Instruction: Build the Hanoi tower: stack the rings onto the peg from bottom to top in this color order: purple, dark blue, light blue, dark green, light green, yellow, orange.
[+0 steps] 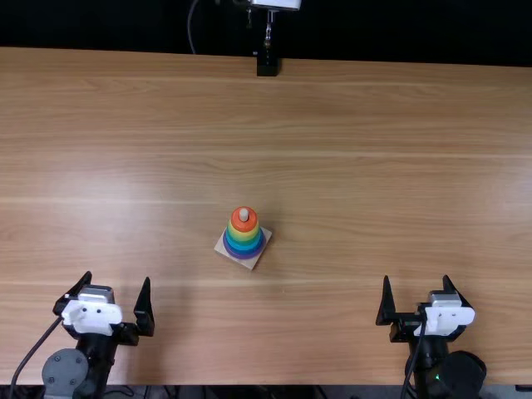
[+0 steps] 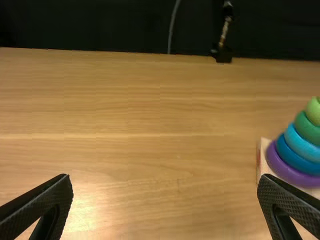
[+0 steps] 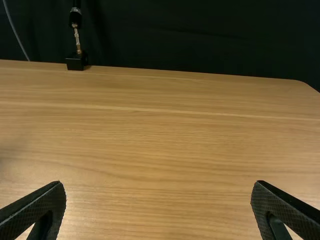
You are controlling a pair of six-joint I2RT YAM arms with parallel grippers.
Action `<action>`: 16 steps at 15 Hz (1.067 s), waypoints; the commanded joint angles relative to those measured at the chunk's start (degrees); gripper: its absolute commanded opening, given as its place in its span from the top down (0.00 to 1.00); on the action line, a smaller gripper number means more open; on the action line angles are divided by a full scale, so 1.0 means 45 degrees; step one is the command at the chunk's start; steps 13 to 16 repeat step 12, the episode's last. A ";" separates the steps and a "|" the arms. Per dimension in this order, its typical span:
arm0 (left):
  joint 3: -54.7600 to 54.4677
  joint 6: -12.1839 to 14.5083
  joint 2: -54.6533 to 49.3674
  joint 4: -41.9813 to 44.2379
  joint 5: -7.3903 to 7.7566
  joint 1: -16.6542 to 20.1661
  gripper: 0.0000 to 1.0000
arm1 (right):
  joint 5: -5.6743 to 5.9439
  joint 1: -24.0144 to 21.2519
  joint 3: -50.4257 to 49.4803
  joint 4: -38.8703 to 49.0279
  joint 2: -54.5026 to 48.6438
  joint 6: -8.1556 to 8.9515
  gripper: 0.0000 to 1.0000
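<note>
Where the ring tower stands: we see the ring tower (image 1: pixel 243 243) a little left of the counter's (image 1: pixel 374 174) middle, between the far edge and the near edge, apart from both arms.
Base: pale and square, the wooden base (image 1: pixel 252 264) lies turned so that one corner points roughly toward the near edge.
Lower rings: from the bottom up, we count the purple ring (image 2: pixel 278 166), dark blue ring (image 2: pixel 290 155), light blue ring (image 2: pixel 299 142), dark green ring (image 2: pixel 306 129) and light green ring (image 2: pixel 314 111).
Upper rings: in the top view we find the yellow ring (image 1: pixel 243 236) just under the orange ring (image 1: pixel 243 226), which is topmost.
Peg: its pale tip (image 1: pixel 243 214) pokes up through the orange ring.
Left end effector: the left end effector (image 1: pixel 118 278) is by the near edge, toward the near left corner, its fingers spread wide with nothing between them.
Right end effector: near the near edge and toward the near right corner, we have the right end effector (image 1: pixel 416 279), fingers well apart and empty.
Far edge: a small black stand (image 1: pixel 267 65) sits there, near the middle, with dark cloth (image 3: pixel 200 40) behind.
</note>
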 commanded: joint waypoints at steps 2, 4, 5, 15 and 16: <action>-0.1188 0.0596 -0.0138 -0.1900 0.0108 -0.0033 0.00 | 0.0137 -0.0135 -0.0735 -0.0901 -0.0163 -0.0020 0.00; -0.1188 0.0643 -0.0138 -0.1876 0.0108 -0.0033 0.00 | 0.0137 -0.0135 -0.0735 -0.0901 -0.0163 -0.0020 0.00; -0.1188 0.0666 -0.0138 -0.1876 0.0108 -0.0033 0.00 | 0.0137 -0.0135 -0.0735 -0.0901 -0.0163 -0.0020 0.00; -0.1188 0.0689 -0.0138 -0.1876 0.0108 -0.0033 0.00 | 0.0137 -0.0135 -0.0735 -0.0925 -0.0163 -0.0020 0.00; -0.1188 0.0689 -0.0138 -0.1876 0.0108 -0.0033 0.00 | 0.0137 -0.0135 -0.0735 -0.0925 -0.0163 -0.0020 0.00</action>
